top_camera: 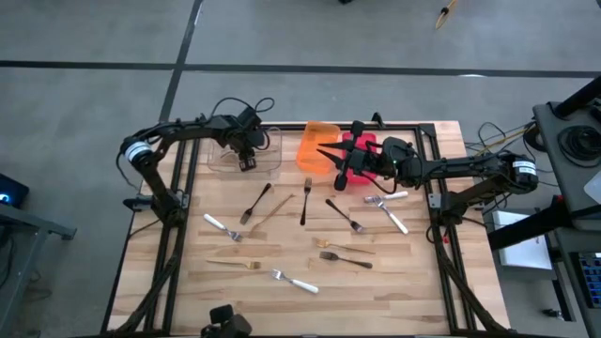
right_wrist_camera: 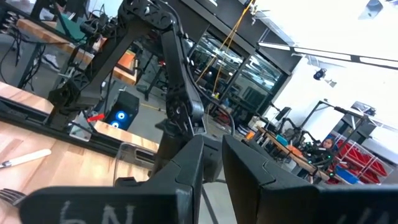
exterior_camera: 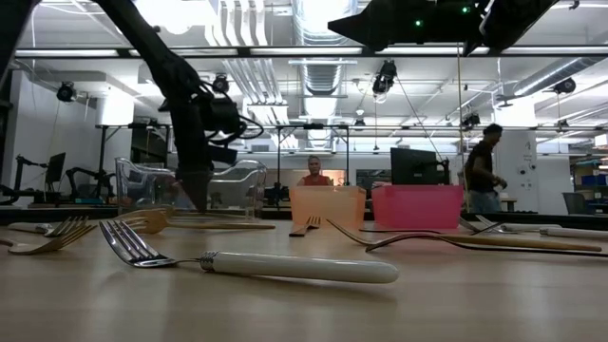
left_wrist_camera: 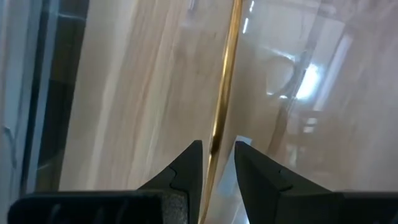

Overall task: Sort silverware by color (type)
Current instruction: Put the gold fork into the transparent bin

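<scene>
The left gripper (left_wrist_camera: 217,155) hangs over the clear bin (top_camera: 268,160) at the table's far edge, jaws part open around a gold utensil (left_wrist_camera: 225,81). Right gripper (top_camera: 340,169): raised and empty.

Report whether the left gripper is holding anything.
Not holding: the left gripper is part open around a gold utensil, its slim handle loose between both fingers, over the clear bin.

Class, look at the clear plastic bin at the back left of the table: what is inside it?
The left gripper reaches into the clear bin, part open around a gold utensil. The arm covers part of the bin floor, so other contents cannot be confirmed.
</scene>
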Controlling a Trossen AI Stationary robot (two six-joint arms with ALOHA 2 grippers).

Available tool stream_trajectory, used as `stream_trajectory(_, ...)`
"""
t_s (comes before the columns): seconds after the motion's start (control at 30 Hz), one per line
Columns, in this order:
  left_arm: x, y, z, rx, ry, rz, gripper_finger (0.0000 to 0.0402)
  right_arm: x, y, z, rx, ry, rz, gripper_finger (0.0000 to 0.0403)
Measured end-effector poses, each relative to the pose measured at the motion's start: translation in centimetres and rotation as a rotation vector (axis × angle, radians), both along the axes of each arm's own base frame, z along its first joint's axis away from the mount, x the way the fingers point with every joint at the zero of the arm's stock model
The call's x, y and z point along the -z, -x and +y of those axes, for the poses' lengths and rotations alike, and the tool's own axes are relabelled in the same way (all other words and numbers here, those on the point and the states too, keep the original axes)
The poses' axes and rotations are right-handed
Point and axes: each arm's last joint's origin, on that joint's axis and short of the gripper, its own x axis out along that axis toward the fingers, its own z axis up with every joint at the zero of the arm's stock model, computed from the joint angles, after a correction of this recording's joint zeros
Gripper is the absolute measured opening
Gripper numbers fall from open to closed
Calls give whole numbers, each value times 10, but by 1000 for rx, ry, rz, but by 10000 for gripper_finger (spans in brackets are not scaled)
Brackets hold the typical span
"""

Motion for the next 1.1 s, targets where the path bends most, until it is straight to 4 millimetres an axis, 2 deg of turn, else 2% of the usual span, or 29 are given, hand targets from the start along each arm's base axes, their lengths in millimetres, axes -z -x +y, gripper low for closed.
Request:
stream_trajectory(0.43,12,-2,2,-1,27,27,71,0,0,0,4,6,2,52)
stream_trajectory(0.67,12,-1,1,1,35,30,23,1,0,0,17,3,7,52)
stream_trajectory(0.77,11,-1,0,0,37,32,7,1,0,0,18,2,8,52)
stream_trajectory(1.1,-4,2,-3,-3,67,32,5,1,0,0,18,2,8,52)
